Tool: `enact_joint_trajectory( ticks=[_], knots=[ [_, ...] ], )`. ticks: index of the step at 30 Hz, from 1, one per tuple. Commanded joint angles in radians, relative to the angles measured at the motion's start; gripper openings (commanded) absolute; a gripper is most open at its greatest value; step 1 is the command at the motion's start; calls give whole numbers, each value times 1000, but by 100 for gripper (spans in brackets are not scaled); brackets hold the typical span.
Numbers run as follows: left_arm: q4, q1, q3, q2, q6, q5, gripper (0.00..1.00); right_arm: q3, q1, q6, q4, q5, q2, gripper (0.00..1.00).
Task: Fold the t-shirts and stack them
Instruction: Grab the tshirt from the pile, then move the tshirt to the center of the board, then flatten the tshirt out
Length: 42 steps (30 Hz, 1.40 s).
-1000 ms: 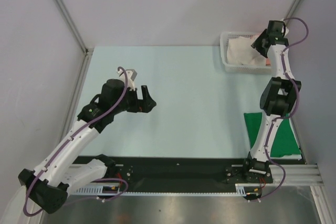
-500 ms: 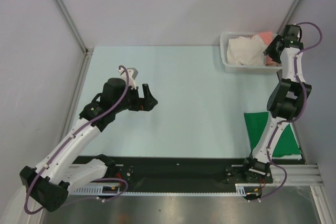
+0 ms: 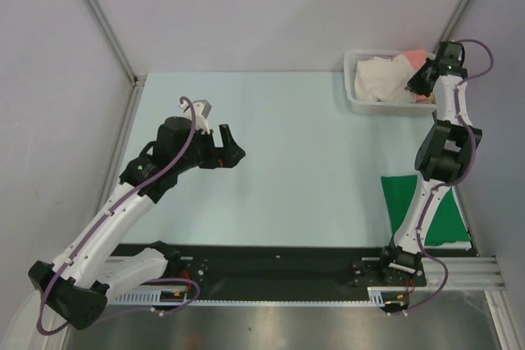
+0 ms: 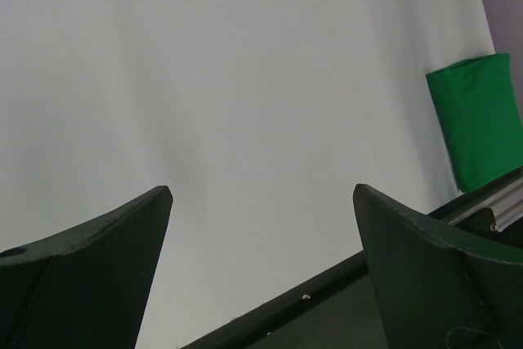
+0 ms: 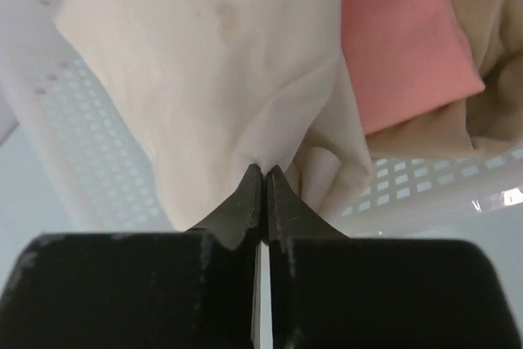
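The pale blue-green counter [image 3: 287, 145] is walled in by plain grey panels, and most of it lies bare between the two arms. Beside the right arm's base, well back from its gripper, the dark green t-shirt [image 3: 399, 196] lies folded flat on the counter. The white lattice basket [image 3: 354, 88] sits directly under the right gripper [image 3: 418, 81]. It holds the cream-white t-shirt [image 5: 204, 55] crumpled below and ahead of the fingertips, with the salmon-pink t-shirt [image 5: 400, 46] and a tan one just to their right.

The right gripper's jaws are pinched together on a fold of the cream-white t-shirt, and the cloth puckers at the tips. The left gripper [image 3: 230, 149] hangs over bare counter with its jaws wide and nothing between them.

The step in hand looks like drawing the second shirt out of the basket. One shirt is done and three are still to be folded. The next move calls for a straight lift, high enough for the hem to clear the basket rim without tipping it or dragging the pink shirt along. The shirt must then be carried to open counter for spreading.

A second ago the right gripper was already over the basket's right half. It has since closed there. The left arm has barely shifted.
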Motion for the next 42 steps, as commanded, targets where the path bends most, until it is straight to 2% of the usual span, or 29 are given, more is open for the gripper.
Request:
enact_joint_trajectory(
  ticks=[1,3,5,8,11,16,19,20,21,22,23,24,25,26,27,28,31,32,33,34,35,37,38,40,41,42],
  knots=[
    [-19,-7,62,-20,-33,-22,100,152,-9,48,55,-4,-14,0],
    [-22,-7,77,-34,-35,-14,100,230,0,97,92,-30,-55,0],
    [-43,-7,101,-57,-20,-33,100,253,25,108,203,-58,-164,0],
    [-83,-7,141,-82,6,-78,100,328,87,111,258,-94,-291,0],
    [-103,-7,161,-123,22,-82,100,388,181,101,187,-85,-392,0],
    [-141,-5,180,-172,34,-68,100,322,330,116,72,-74,-558,0],
    [-184,-5,192,-203,14,-82,100,281,469,128,-41,-104,-624,0],
    [-195,-5,197,-212,10,-82,100,210,515,130,-54,-119,-646,0],
    [-221,-5,198,-226,5,-117,100,160,620,134,-69,-148,-687,0],
    [-235,-5,200,-229,2,-129,100,104,661,146,-80,-159,-709,7],
    [-250,-5,206,-235,0,-142,100,-29,705,162,-81,-170,-727,19],
    [-271,-5,206,-238,0,-163,100,-99,760,175,-92,-202,-759,53],
    [-287,-5,209,-241,-1,-172,100,-162,785,186,-113,-202,-769,65],
    [-299,-5,209,-241,-3,-186,100,-291,801,200,-133,-190,-779,77],
    [-310,-7,209,-238,-3,-191,100,-369,801,217,-128,-243,-790,92],
    [-331,-5,206,-223,3,-198,100,-447,793,219,-123,-287,-802,96],
    [-368,-5,204,-180,28,-177,100,-772,749,216,-74,-304,-857,96],
    [-371,-5,194,-145,33,-162,97,-820,726,214,-65,-321,-865,94],
    [-367,-8,184,-120,36,-140,94,-865,706,214,-69,-341,-874,84],
    [-346,-8,151,-96,39,-96,81,-932,678,206,-72,-357,-884,80],
    [-332,-30,125,-45,30,-93,74,-964,675,199,-69,-387,-888,72],
    [-280,-82,48,-7,-10,-34,71,-1035,684,164,-78,-389,-885,54],
    [-228,-123,27,27,-29,-21,70,-1053,687,151,-95,-398,-875,50],
    [-156,-240,-56,55,-84,7,72,-1107,690,133,-101,-412,-865,55],
    [-72,-307,-82,70,-101,34,75,-1126,690,130,-89,-409,-864,65],
    [-22,-336,-108,104,-124,55,80,-1142,686,133,-44,-410,-861,68]
  ],
)
